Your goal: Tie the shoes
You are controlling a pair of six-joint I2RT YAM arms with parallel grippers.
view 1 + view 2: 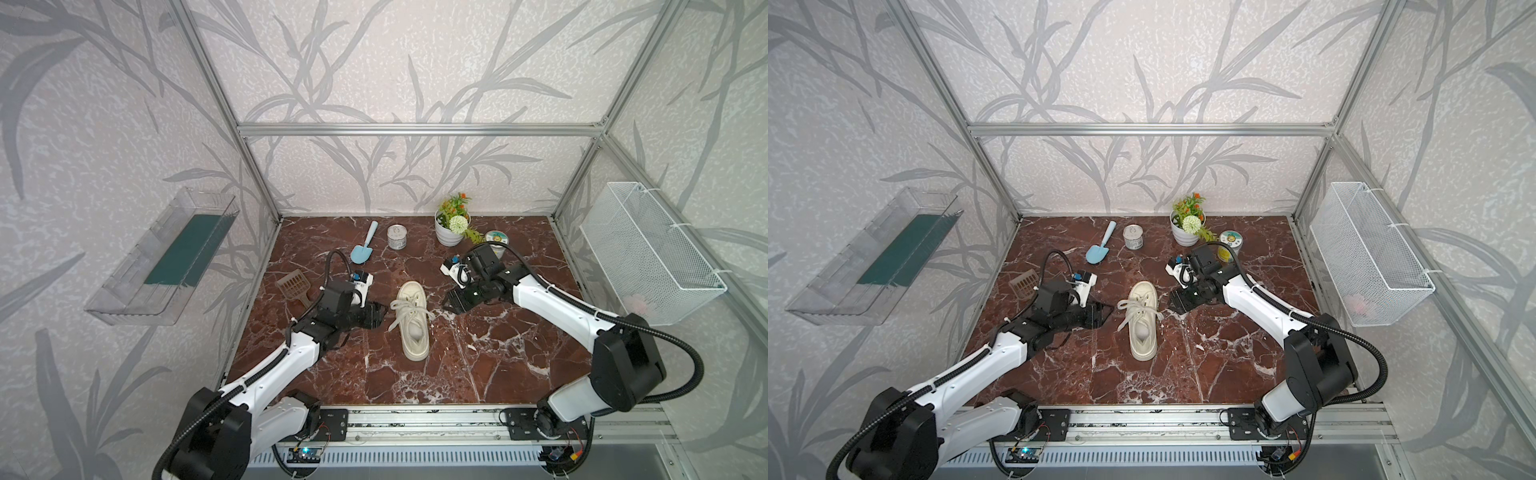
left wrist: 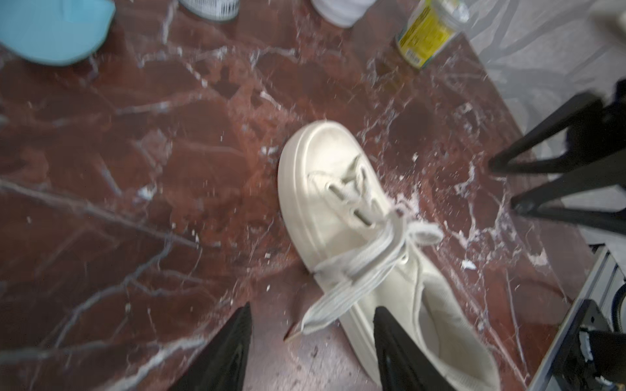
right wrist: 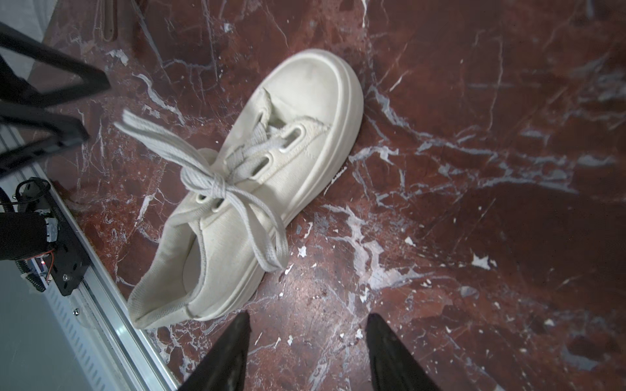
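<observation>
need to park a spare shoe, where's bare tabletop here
Free: the table between the shoe and the front rail, widest front right. Crowded: the back edge with trowel, can, plant pot and tin; brown scoop at left; left gripper and right gripper flank the shoe.
</observation>
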